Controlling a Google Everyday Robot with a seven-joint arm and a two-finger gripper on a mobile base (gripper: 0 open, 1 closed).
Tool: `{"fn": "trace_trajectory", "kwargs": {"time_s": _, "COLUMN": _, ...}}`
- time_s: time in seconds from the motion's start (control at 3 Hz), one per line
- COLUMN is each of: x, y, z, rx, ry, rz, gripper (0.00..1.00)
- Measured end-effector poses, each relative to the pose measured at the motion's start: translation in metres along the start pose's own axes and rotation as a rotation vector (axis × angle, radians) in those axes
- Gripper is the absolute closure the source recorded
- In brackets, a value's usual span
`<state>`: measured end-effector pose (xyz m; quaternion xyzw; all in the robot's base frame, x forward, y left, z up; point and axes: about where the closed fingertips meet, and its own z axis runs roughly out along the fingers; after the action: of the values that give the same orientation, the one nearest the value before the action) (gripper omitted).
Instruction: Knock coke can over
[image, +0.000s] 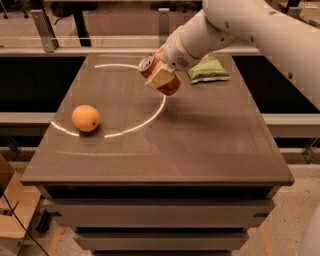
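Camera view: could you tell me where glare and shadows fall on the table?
Camera view: a curved glare arc crosses the table; the orange casts a shadow; the gripper, clasping the tilted coke can above the far middle, throws a faint one.

text: none legible | tool (159, 76): clasping tilted coke can (170, 85) above table (200, 145)

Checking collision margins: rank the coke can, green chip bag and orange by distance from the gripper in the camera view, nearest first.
1. coke can: clamped, tilted, in the gripper above the table.
2. green chip bag: close by, to the gripper's right in the picture, near the back edge.
3. orange: farthest, at picture left, nearer the camera.
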<state>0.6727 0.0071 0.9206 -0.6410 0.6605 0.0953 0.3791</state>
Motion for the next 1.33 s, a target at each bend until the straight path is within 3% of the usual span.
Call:
{"fn": "trace_trajectory", "kwargs": {"time_s": 0.33, "x": 0.019, "y": 0.012, "z": 0.007, "rx": -0.047, "ry": 0.201, "rz": -0.113, "gripper": 0.6}}
{"fn": "trace_trajectory", "kwargs": {"time_s": 0.67, "x": 0.036, "y": 0.021, "z": 0.013, "rx": -0.087, "ry": 0.338, "rz": -0.194, "gripper": 0.36}}
{"fn": "trace_trajectory", "kwargs": {"time_s": 1.0, "x": 0.041, "y": 0.028, "z": 0.014, "rx": -0.111, "ry": 0.395, "rz": -0.239, "gripper": 0.13}}
{"fn": "trace_trajectory", "kwargs": {"time_s": 1.33, "x": 0.041, "y": 0.029, "z": 0.014, "rx": -0.112, "ry": 0.396, "rz": -0.239, "gripper": 0.0}}
